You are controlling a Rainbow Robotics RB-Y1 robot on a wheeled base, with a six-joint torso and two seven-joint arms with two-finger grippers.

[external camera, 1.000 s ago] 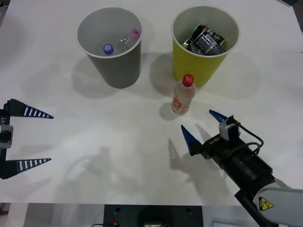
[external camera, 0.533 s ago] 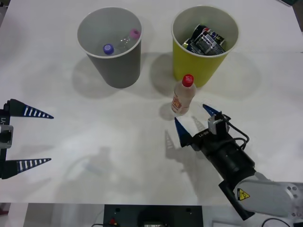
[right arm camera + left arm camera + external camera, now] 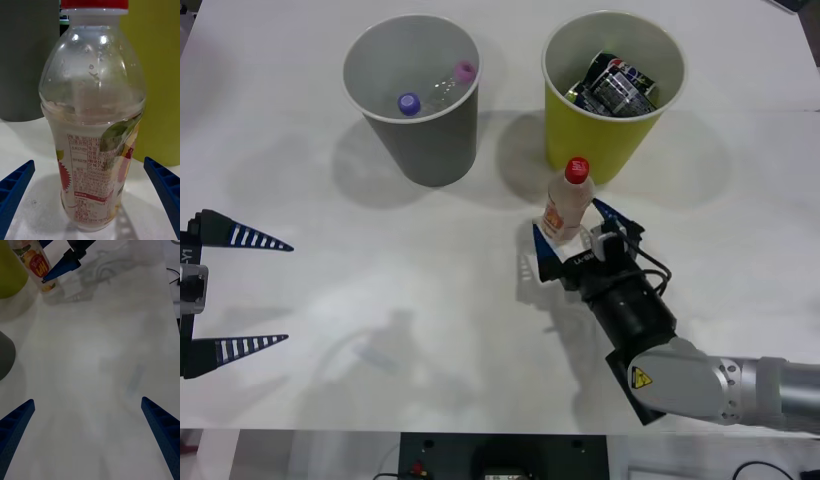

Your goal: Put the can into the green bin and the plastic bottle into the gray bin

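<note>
My left gripper (image 3: 240, 290) is sitting at the frame's left edge, fingers spread wide, gripping nothing. The gray bin (image 3: 418, 100) is standing upper left on the desk (image 3: 380, 260), the green bin (image 3: 612, 95) upper right of centre. The plastic bottle (image 3: 568, 201) is standing upright just below the green bin. My right gripper (image 3: 575, 232) is straddling the bottle's base, fingers (image 3: 15, 187) open on either side, not touching it.

Plastic bottle (image 3: 93, 123) — cap cropped by frame edge — label print illegible
</note>
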